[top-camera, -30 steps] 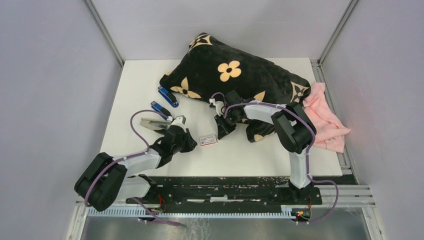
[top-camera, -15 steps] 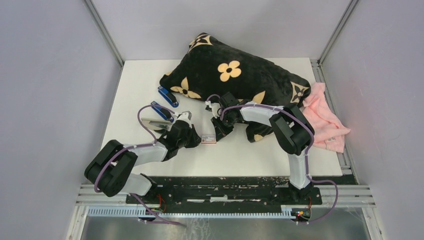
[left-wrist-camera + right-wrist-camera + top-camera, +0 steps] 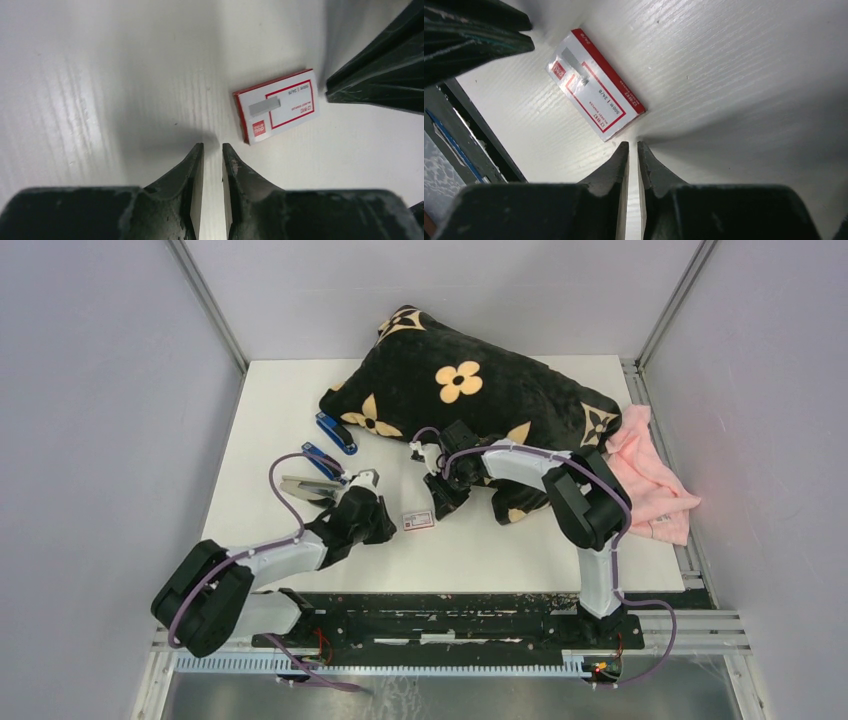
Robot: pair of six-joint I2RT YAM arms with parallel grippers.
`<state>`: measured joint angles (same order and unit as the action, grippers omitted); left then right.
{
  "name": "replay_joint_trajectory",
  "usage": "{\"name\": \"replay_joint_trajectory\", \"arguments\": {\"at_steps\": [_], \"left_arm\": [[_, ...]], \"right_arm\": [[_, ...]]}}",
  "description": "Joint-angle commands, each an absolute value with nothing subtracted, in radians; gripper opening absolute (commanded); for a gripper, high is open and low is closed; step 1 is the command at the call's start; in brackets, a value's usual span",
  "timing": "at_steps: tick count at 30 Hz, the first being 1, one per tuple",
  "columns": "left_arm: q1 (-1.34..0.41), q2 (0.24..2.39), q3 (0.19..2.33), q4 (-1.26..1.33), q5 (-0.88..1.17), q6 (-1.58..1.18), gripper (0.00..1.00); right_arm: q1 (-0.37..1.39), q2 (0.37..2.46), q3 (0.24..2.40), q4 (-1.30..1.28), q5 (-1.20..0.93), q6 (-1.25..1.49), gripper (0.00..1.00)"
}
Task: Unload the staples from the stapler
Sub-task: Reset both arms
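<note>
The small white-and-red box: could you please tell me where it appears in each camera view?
Top external: white-and-red box just below centre.
Left wrist: box right of centre.
Right wrist: box upper left of centre.
Shared landmark: the white table beneath it.

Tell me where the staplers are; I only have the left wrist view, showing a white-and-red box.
Observer: The top view shows a blue stapler beside the black pillow, and a second stapler nearer the left gripper.
Operator: What is the dark shape at my right edge?
Observer: The right gripper, shut and empty, on the other side of the box.
Operator: Anything else around?
Observer: A pink cloth at the pillow's right end.
</note>
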<state>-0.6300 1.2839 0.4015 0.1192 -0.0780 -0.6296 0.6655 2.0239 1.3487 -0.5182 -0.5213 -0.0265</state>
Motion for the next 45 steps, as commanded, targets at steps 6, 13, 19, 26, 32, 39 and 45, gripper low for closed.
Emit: {"name": "replay_joint_trajectory", "arguments": {"at_steps": [6, 13, 19, 26, 32, 39, 45], "left_arm": [[-0.633, 1.017, 0.377, -0.047, -0.081, -0.568, 0.30], [-0.632, 0.678, 0.386, -0.062, -0.033, -0.565, 0.71], [-0.630, 0.486, 0.475, -0.093, -0.045, -0.544, 0.98], [-0.631, 0.549, 0.750, -0.225, -0.033, -0.432, 0.99], [-0.631, 0.636, 0.978, -0.321, 0.015, -0.374, 0.99], [-0.630, 0.679, 1.109, -0.369, 0.018, -0.339, 0.99], [-0.632, 0.695, 1.158, -0.376, 0.042, -0.335, 0.99]], "right_arm": [[0.659, 1.777, 1.380, -0.669, -0.551, -0.315, 0.22], [0.574, 1.443, 1.323, -0.706, -0.577, -0.445, 0.42], [0.397, 1.155, 1.272, -0.705, -0.606, -0.475, 0.92], [0.275, 1.069, 1.498, -0.827, -0.530, -0.177, 1.00], [0.273, 1.024, 1.708, -0.960, -0.352, -0.133, 1.00], [0.272, 0.972, 1.763, -0.961, -0.258, 0.010, 1.00], [0.274, 0.960, 1.812, -0.969, -0.201, 0.056, 1.00]]}}
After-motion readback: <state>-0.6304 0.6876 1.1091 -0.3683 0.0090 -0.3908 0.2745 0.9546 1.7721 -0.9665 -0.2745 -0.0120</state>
